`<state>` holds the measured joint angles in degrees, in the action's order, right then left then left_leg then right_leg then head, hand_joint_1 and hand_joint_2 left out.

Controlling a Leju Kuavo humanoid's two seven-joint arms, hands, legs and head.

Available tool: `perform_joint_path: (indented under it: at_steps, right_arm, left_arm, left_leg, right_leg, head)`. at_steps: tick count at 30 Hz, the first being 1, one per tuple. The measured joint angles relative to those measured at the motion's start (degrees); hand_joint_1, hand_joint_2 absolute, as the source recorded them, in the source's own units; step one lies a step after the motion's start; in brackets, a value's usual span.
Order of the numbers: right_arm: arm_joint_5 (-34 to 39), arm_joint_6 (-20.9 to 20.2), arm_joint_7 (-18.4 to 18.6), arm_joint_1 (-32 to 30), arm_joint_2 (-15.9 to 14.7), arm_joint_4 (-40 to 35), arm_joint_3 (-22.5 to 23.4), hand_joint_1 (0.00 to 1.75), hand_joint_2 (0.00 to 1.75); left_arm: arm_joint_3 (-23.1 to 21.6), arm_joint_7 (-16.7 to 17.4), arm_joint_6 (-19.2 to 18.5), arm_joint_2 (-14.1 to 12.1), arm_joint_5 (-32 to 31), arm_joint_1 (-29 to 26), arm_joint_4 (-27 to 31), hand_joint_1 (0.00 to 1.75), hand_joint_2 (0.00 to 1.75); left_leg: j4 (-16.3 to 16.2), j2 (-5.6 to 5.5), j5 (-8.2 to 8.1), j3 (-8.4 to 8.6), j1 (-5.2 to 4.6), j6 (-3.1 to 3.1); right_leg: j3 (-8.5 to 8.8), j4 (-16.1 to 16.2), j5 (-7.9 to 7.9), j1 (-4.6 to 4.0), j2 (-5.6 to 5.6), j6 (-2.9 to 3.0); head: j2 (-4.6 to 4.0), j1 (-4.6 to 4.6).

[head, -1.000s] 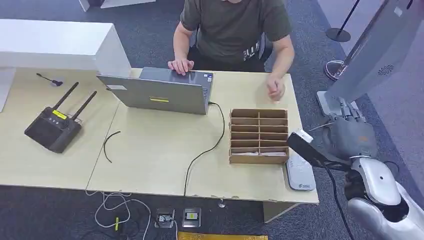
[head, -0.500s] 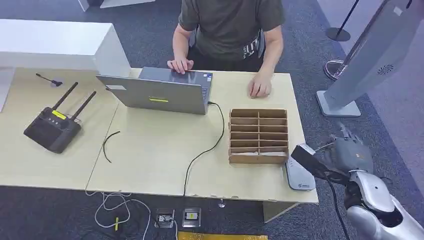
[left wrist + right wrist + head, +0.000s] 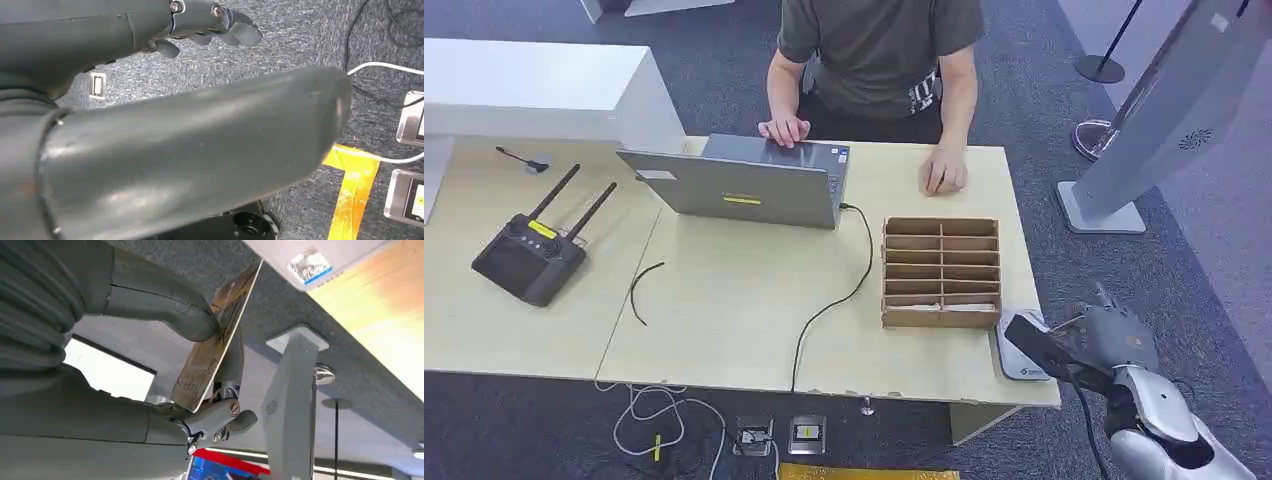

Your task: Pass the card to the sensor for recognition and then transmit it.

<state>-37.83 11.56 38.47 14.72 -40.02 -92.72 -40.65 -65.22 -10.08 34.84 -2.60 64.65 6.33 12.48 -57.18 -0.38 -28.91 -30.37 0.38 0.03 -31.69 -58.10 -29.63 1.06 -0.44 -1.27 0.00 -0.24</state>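
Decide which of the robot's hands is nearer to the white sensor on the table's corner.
Right. The right hand, pinching the card, hovers just beside the sensor; the left hand hangs over the floor.

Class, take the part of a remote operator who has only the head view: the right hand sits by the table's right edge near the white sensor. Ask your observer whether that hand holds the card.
Observer: Yes. In the right wrist view the right hand pinches the card between the thumb and the fingers behind it.
Operator: Is the card near the sensor?
Observer: The card's upper corner points toward the white sensor; I cannot tell whether they touch.
Operator: And the left hand?
Observer: The left wrist view shows the left hand over the grey carpet, holding nothing, with yellow tape on the floor beneath it.
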Motion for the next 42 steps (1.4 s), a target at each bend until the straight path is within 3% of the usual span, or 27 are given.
perform_joint_path:
  at_steps: [25,29,32,42]
  right_arm:
    - [3.76,2.25,-3.34,0.8,4.44,5.75,-4.46,1.75,1.75]
    - [1.48,3.37,-2.73,1.04,5.01,5.9,-4.81,1.75,1.75]
    - [-2.22,3.45,-0.27,1.36,4.61,4.77,-4.59,1.75,1.75]
    - [-12.09,-5.16,1.29,5.06,0.68,-7.93,3.02,1.75,1.75]
  left_arm:
    - [-0.02,1.38,0.02,-0.92,1.09,-0.05,0.48,0.0,0.0]
    - [-0.04,1.38,0.04,-0.92,1.4,-0.06,0.48,0.0,0.0]
    - [-0.04,1.38,0.07,-1.05,1.64,-0.09,0.48,0.0,0.0]
    - [-0.46,1.36,-0.02,-1.31,1.25,-0.13,0.5,0.0,0.0]
  left_leg:
    - [0.01,0.01,0.0,0.11,0.01,0.0]
    - [0.0,0.02,0.01,0.16,0.0,0.0]
    - [0.0,0.02,0.03,0.14,-0.02,0.01]
    - [-0.01,0.05,0.03,0.16,-0.02,0.01]
  right_leg:
    - [0.12,0.0,0.0,-0.01,0.03,0.0]
    - [0.18,0.0,0.01,0.0,0.01,0.0]
    - [0.16,0.0,0.03,0.02,0.0,-0.02]
    - [0.15,0.0,0.05,0.02,0.06,-0.04]
  head:
    - [-0.02,0.0]
    - [0.0,0.0]
    - [0.0,0.0]
    - [0.0,0.0]
